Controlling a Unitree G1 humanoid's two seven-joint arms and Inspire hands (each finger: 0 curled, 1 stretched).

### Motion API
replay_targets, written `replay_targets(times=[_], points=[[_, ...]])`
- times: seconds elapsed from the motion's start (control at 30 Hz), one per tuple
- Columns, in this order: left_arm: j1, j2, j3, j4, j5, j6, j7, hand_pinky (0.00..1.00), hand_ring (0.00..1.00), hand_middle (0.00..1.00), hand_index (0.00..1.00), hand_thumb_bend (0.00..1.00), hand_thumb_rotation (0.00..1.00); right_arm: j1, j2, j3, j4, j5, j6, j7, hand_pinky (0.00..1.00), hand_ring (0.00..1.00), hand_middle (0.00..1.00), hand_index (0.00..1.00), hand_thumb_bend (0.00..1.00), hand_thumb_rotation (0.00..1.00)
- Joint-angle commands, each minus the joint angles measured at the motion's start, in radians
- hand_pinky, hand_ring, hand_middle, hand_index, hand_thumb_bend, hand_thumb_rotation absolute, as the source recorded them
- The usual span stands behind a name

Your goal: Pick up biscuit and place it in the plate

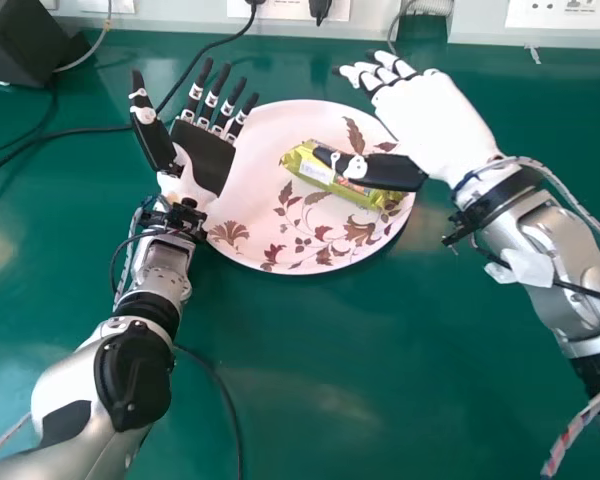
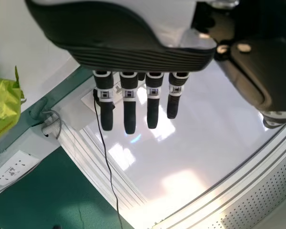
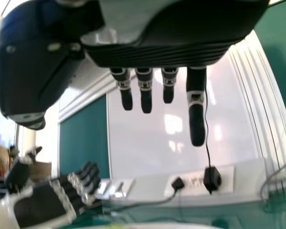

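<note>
In the head view a biscuit in a green-yellow wrapper point(image 1: 342, 180) lies on the right half of the white plate point(image 1: 280, 240) with its brown floral pattern. My right hand point(image 1: 430, 125) is over the plate's right edge, its fingers straight and its black thumb across the biscuit's top. My left hand point(image 1: 205, 155) is at the plate's left edge, palm up, fingers spread and holding nothing. The left wrist view has the left hand's fingers point(image 2: 129, 105) straight, with the biscuit wrapper point(image 2: 5, 102) off to one side. Straight fingers belong to the right hand point(image 3: 145, 88) in the right wrist view.
Black cables run over the green table point(image 1: 380, 380) left of the plate and beside the left forearm. A dark box point(image 1: 25, 40) stands at the far left corner. Sockets and plugs point(image 1: 290, 8) line the wall behind the table.
</note>
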Motion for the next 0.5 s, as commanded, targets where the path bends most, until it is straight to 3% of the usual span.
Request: replay_targets(times=[0.0, 0.27, 0.47], points=[[0.038, -0.005, -0.005, 0.015, 0.007, 0.003, 0.007, 0.76, 0.81, 0.88, 0.93, 0.94, 0.42, 0.028, -0.005, -0.017, -0.026, 0.016, -0.011, -0.008, 0.36, 0.56, 0.95, 0.98, 0.85, 0.96], [0.035, -0.007, 0.002, 0.016, 0.000, 0.006, 0.012, 0.76, 0.82, 0.88, 0.94, 0.93, 0.46, 0.068, -0.008, -0.052, -0.092, 0.010, -0.016, -0.022, 0.45, 0.73, 0.99, 0.99, 0.84, 0.94], [0.032, -0.012, 0.013, 0.015, -0.016, 0.013, -0.002, 0.74, 0.80, 0.87, 0.93, 0.93, 0.48, 0.101, -0.007, -0.078, -0.143, -0.008, -0.011, -0.039, 0.70, 0.93, 1.00, 1.00, 0.82, 0.97]])
